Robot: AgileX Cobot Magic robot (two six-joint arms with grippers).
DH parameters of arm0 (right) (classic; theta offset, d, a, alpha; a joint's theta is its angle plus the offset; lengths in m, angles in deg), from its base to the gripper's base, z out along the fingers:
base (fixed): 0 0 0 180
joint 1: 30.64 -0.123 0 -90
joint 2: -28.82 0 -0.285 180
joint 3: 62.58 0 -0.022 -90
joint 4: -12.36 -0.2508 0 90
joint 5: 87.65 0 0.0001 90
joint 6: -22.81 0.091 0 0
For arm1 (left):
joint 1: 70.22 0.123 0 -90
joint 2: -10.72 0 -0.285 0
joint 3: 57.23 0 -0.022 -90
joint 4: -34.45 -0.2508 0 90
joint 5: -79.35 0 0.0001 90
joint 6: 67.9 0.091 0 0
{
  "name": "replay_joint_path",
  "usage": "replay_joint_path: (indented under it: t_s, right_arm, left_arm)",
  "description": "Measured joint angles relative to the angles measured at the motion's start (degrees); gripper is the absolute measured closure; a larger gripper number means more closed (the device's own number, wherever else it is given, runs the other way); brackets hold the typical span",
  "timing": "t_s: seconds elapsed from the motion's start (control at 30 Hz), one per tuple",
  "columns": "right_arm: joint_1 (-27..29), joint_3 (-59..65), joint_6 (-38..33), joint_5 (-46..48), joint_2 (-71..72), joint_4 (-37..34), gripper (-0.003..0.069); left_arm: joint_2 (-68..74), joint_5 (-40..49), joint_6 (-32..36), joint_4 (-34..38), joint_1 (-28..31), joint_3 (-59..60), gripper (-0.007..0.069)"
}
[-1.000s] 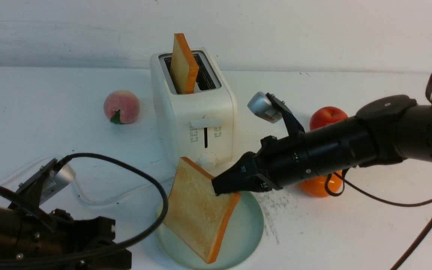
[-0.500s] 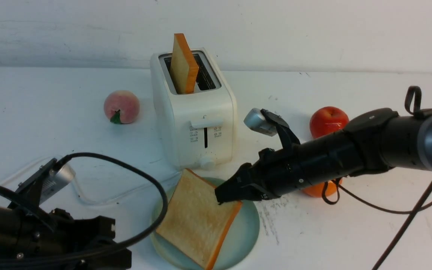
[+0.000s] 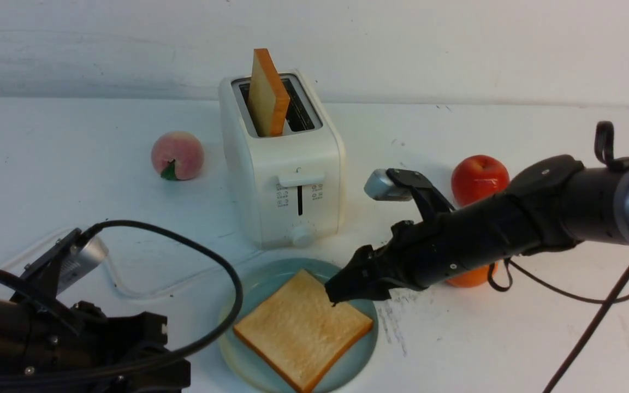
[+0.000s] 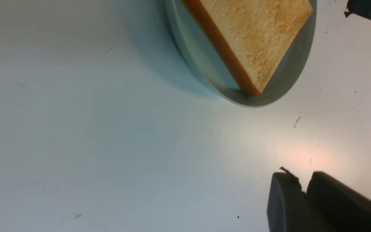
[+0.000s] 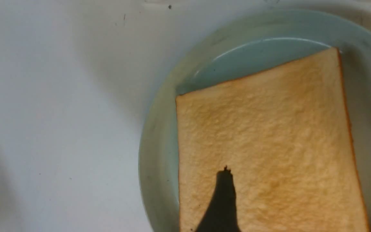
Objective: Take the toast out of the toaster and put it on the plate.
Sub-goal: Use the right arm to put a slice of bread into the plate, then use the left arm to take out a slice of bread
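Behind-left of my right gripper [image 3: 339,293] | upright orange-crusted toast slice [image 3: 267,93] in white boxy toaster [image 3: 292,180], long axis vertical | right jaws wide; left gripper [image 4: 303,182] jaws narrow, empty.

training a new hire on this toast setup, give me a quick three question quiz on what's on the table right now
1. True or false: a slice of toast lies flat on the plate.
2. How many slices stand in the toaster?
3. Which fruit sits to the left of the toaster? A. peach B. apple C. orange

Key: 1 true; 2 one; 3 A.
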Motion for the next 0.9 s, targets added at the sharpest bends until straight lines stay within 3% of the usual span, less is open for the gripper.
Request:
replay_joint_path:
  t_s: [0.13,0.23,0.37,0.4,0.43,0.47,0.53,0.63,0.77,0.83,0.9]
  right_arm:
    - [4.68,0.00,1.86,4.77,3.43,0.93,0.0106]
    - [8.23,0.00,5.25,7.47,6.86,2.01,0.0172]
    - [12.38,0.00,10.52,9.42,14.42,7.09,0.0408]
    - [12.49,0.00,10.80,9.42,15.13,7.81,0.0420]
    - [13.26,0.00,12.10,9.73,18.10,10.67,0.0519]
    - [13.32,0.00,12.10,9.81,18.10,11.11,0.0531]
    - [13.85,0.00,15.86,10.80,22.78,17.63,0.0649]
    - [13.96,0.00,22.21,11.57,27.53,25.19,0.0672]
    - [14.02,0.00,42.55,13.89,36.15,45.39,0.0664]
    - [14.02,0.00,47.55,14.99,37.61,50.04,0.0663]
    - [14.07,0.06,59.96,18.93,40.82,61.00,0.0663]
  left_arm:
    - [0.00,0.00,0.00,0.00,0.00,0.00,0.0524]
    - [0.00,-0.28,0.00,0.00,0.00,0.00,0.0521]
    - [0.00,-2.36,0.00,0.48,0.00,0.00,0.0516]
    - [0.00,-2.37,0.00,0.55,0.00,0.00,0.0516]
    - [0.00,-3.08,0.00,0.92,0.00,0.00,0.0515]
    - [0.00,-3.16,0.00,0.89,0.00,0.00,0.0515]
    - [0.00,-3.85,0.00,1.73,0.00,0.00,0.0515]
    - [0.00,-4.48,0.00,2.70,0.00,0.00,0.0515]
    - [0.00,-6.12,0.00,3.64,0.00,0.00,0.0513]
    - [0.00,-6.59,0.00,3.88,0.00,0.00,0.0512]
    - [0.00,-7.80,0.00,5.05,0.00,0.00,0.0509]
